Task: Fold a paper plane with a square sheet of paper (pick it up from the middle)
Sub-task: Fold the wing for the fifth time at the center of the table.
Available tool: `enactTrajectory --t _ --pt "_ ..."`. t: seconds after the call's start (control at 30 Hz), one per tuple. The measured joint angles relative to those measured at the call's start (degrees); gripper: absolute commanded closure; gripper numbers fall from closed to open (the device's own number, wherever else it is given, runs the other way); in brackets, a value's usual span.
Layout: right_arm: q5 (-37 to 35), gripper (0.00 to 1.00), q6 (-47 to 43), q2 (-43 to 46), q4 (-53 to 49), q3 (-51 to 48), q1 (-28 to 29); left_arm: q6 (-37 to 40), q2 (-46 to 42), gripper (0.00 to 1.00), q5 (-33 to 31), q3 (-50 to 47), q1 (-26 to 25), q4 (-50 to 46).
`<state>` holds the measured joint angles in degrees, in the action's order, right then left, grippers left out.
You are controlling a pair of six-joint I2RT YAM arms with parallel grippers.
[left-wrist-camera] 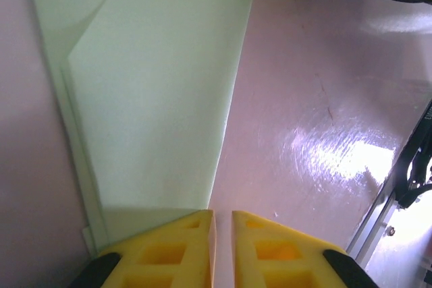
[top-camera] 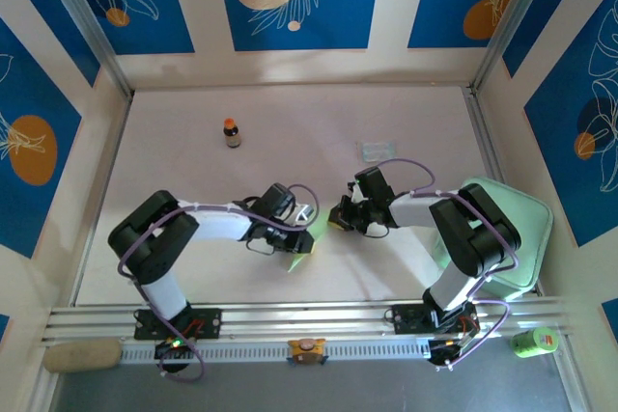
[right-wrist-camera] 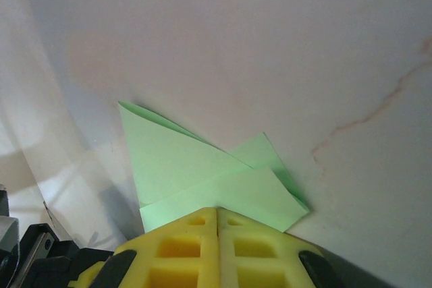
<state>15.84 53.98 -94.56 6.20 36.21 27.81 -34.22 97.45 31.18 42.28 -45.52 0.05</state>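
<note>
Green paper (right-wrist-camera: 202, 173) lies part-folded, no dart yet — my right gripper (right-wrist-camera: 217, 210) shut at its edge, left gripper (left-wrist-camera: 223, 214) barely parted over its corner, grip on it unclear.

I found no text, number or brand that I could read. Well left of the mint green tray (top-camera: 526, 229), the small brown bottle (top-camera: 232, 132) bore a label too small to read. Just nearer than the tray, the green can (top-camera: 534, 340) showed a blurred red mark.
</note>
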Motion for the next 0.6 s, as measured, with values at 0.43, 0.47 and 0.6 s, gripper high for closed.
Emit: enactTrajectory --t 0.43,0.47,0.6 --pt "0.28 0.98 -0.46 0.35 -0.87 -0.07 -0.02 -1.46 -9.57 0.78 -2.25 -7.58 -0.02 -4.55" --pt "0.28 0.98 -0.44 0.39 -0.98 -0.09 -0.02 -1.75 -10.62 0.78 -2.4 -8.57 0.0 -4.85" --pt "0.22 0.98 -0.57 0.66 -1.51 -0.09 -0.04 -3.32 -14.69 0.77 -2.75 -12.52 0.0 -5.03"
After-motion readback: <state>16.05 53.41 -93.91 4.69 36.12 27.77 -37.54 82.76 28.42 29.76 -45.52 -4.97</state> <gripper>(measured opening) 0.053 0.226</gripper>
